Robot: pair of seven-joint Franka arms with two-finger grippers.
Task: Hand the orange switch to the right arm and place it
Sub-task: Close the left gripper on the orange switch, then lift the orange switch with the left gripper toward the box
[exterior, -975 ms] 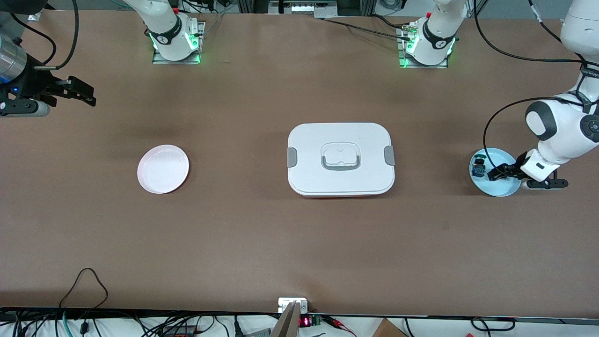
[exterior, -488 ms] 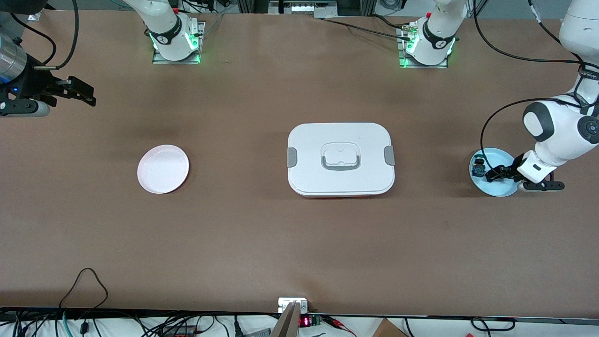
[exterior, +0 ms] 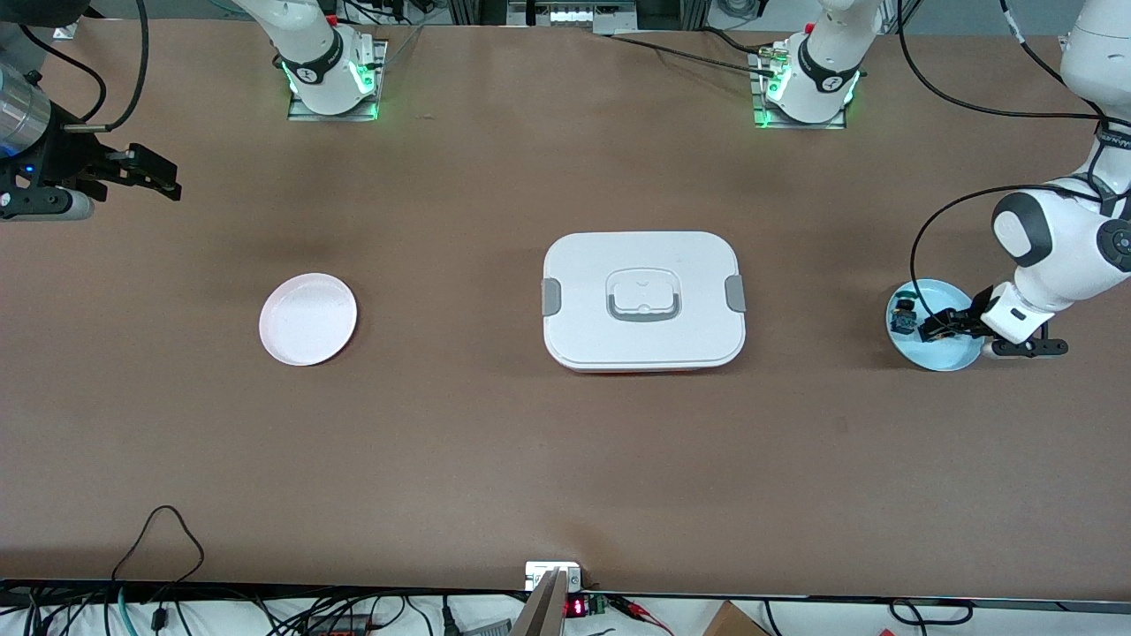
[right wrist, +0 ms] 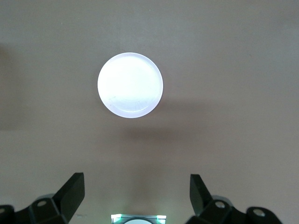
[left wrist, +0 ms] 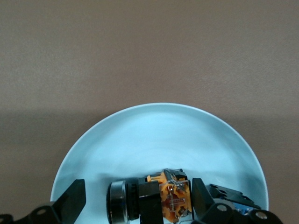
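At the upper left of the front view the right gripper (exterior: 163, 181) is being held in the air over bare brown table (exterior: 495, 442) at the right arm's end, its fingers spread wide with nothing between them; that arm is waiting. Lower in the frame, left of centre, a round white plate (exterior: 308, 319) is lying empty. At the centre a white rectangular lidded box with grey side clasps (exterior: 643, 300) is sitting. At the right edge a round light-blue plate (exterior: 945, 355) is being reached into by the left gripper (exterior: 935, 327).

In the front view the plate's contents are being shown only as small dark specks. In the left wrist view the orange switch (left wrist: 149, 201), a black cylinder with an orange and gold rear, is being seen lying on its side on the light-blue plate (left wrist: 159, 140), with a small blue-and-green part (left wrist: 236, 203) just beside it. The right wrist view is giving only the white plate (right wrist: 130, 85) from above, with the spread fingers (right wrist: 72, 191) at the bottom corners.

Compared with a second ago, the left gripper has barely moved over the plate; the right gripper is being kept where it was.

The switch is being straddled by the left gripper's wide-open fingers (left wrist: 70, 203), one on each side and neither clamped on it.
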